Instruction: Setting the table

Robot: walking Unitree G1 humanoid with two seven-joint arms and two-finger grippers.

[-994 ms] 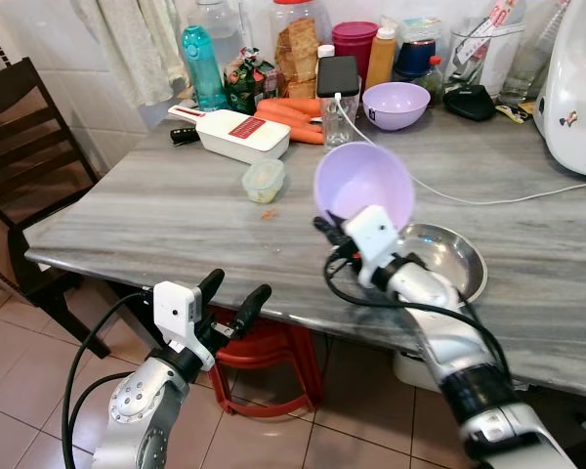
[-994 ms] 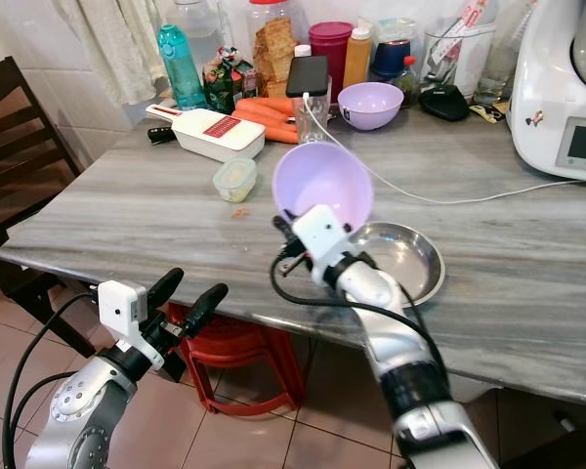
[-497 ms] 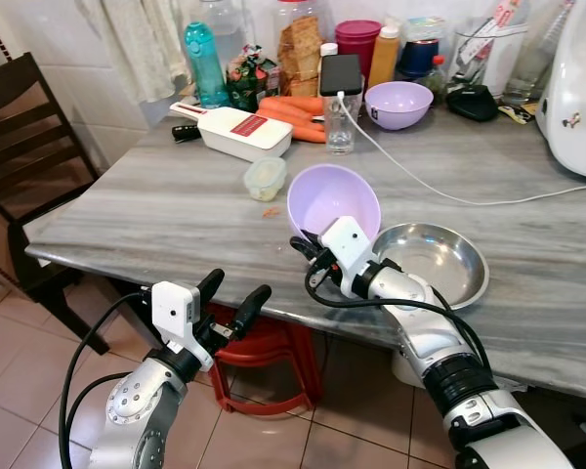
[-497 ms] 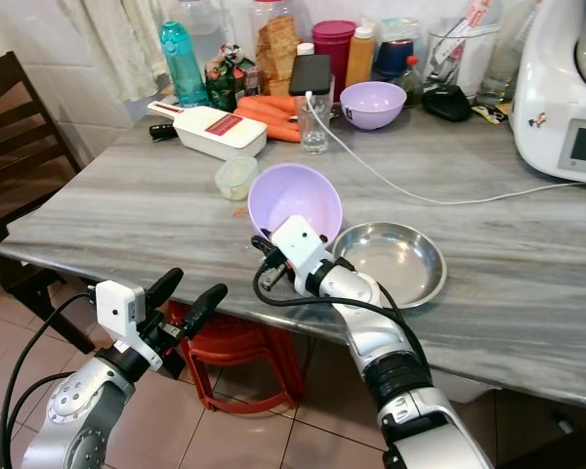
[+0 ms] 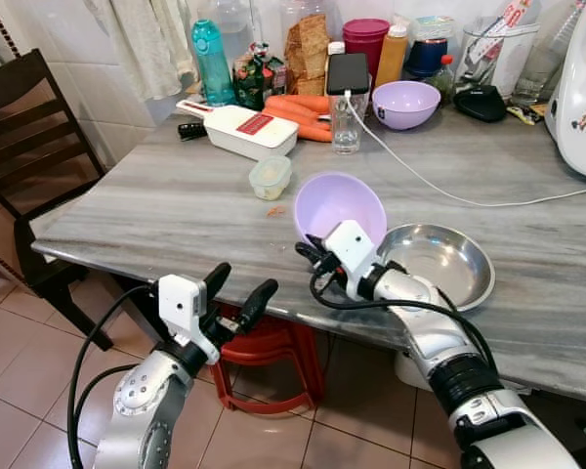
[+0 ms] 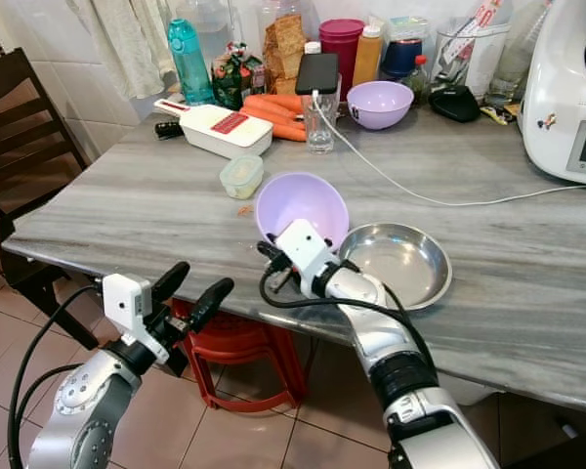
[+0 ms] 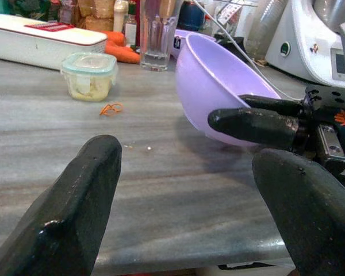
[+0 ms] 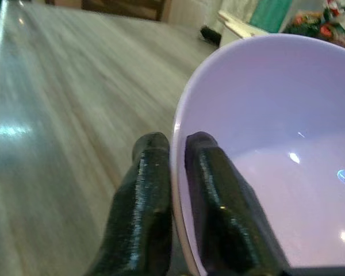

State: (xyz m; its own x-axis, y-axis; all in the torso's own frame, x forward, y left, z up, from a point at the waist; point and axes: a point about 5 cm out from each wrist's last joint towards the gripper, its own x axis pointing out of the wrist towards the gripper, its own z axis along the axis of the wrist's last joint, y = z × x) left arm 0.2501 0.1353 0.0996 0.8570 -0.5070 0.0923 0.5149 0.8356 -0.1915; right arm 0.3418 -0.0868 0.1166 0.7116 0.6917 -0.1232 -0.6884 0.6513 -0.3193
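A light purple bowl [image 5: 340, 205] is tilted low over the grey marble table [image 5: 156, 210], just left of a steel plate [image 5: 439, 266]. My right gripper [image 5: 313, 256] is shut on the bowl's near rim, one finger inside and one outside, as the right wrist view shows at the pinch [image 8: 175, 144]. Whether the bowl's base touches the table I cannot tell. My left gripper [image 5: 236, 293] hangs open just in front of the table's front edge, holding nothing; in its wrist view the bowl [image 7: 218, 86] lies ahead between its fingers [image 7: 75, 218].
At the back stand a second purple bowl [image 5: 402, 104], bottles, carrots [image 5: 298, 106], a white slicer [image 5: 242, 130] and a glass with a phone [image 5: 347, 127]. A small lidded container [image 5: 270, 177], a white cable [image 5: 449, 191], a white appliance [image 5: 584, 98], a dark chair [image 5: 29, 127] and a red stool [image 5: 264, 362] are nearby.
My right gripper has brought the purple bowl down from a raised, already tilted hold to a low tilt at the table, left of the steel plate. The left arm stayed put.
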